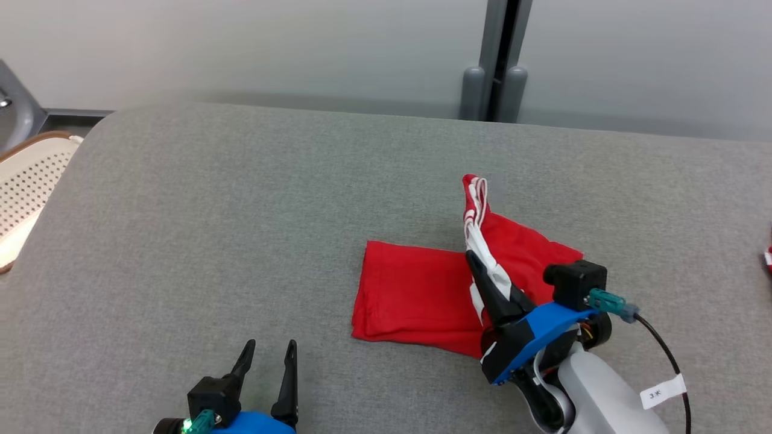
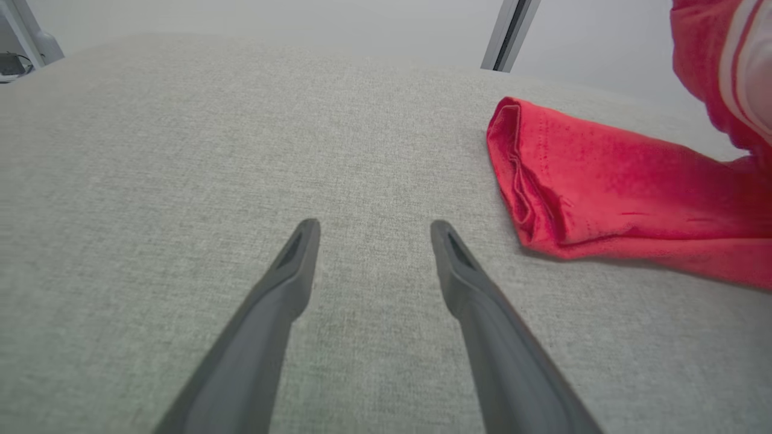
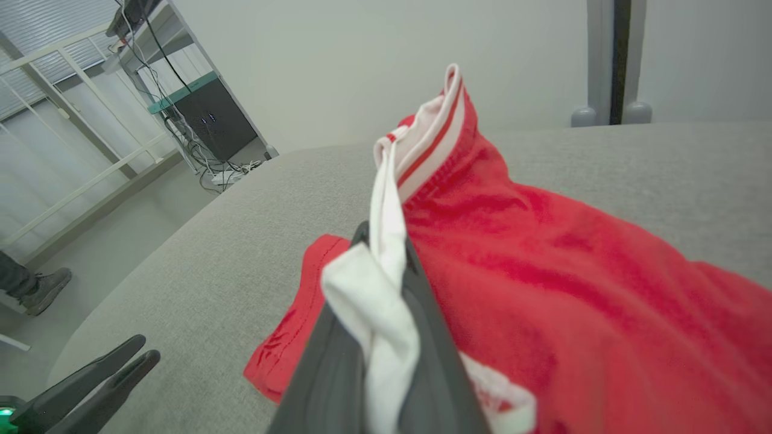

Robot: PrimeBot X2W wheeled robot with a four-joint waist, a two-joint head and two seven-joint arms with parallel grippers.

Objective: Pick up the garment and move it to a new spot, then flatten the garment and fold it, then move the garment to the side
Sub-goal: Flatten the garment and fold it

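The garment [image 1: 416, 292] is red with a white, red-striped band and lies partly folded right of the table's middle. My right gripper [image 1: 471, 258] is shut on the white band [image 3: 386, 283] and holds that edge up off the table, so the band stands in a ridge [image 1: 475, 202]. The right wrist view shows white cloth pinched between the two dark fingers [image 3: 422, 337]. My left gripper [image 1: 269, 349] is open near the front edge, left of the garment [image 2: 603, 193] and apart from it, with bare grey cloth between its fingers [image 2: 295, 271].
The table is covered in grey fabric [image 1: 241, 229]. A perforated white chair [image 1: 27, 193] stands off its left edge. A grey post [image 1: 494, 60] rises behind the far edge. A person's shoe [image 3: 42, 289] rests on the floor to the left. A red-and-white scrap [image 1: 768, 256] lies at the right edge.
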